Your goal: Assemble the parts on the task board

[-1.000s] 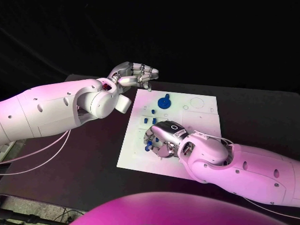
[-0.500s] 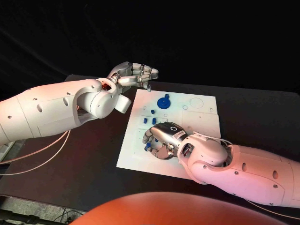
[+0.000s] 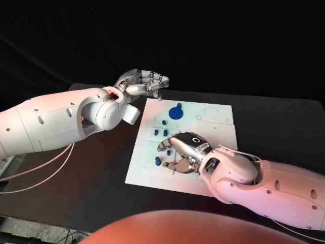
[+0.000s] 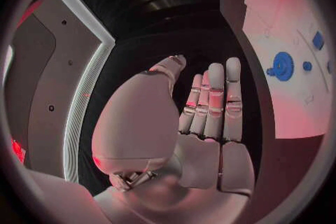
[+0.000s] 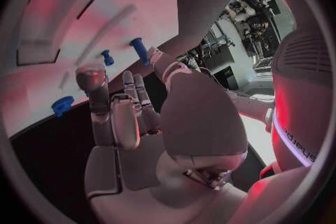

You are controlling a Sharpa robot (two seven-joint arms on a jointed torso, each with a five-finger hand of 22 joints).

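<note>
Bench (image 3: 279, 122) black, carrying white task board (image 3: 213, 127) at centre. Left hand (image 3: 144, 81) hovers off the board's far-left corner, fingers partly curled, holding nothing. Right hand (image 3: 180, 150) low over the board's near half, fingers spread, empty. Blue gear (image 3: 177, 111) seated; small blue pegs (image 3: 158, 160) nearby. Judged: drawing back from a peg just released; next calls for a fine pinch.

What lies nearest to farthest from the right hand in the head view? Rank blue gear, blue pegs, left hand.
1. Blue pegs, just beyond the right hand.
2. Blue gear, farther along the task board.
3. Left hand, past its far-left corner.
</note>
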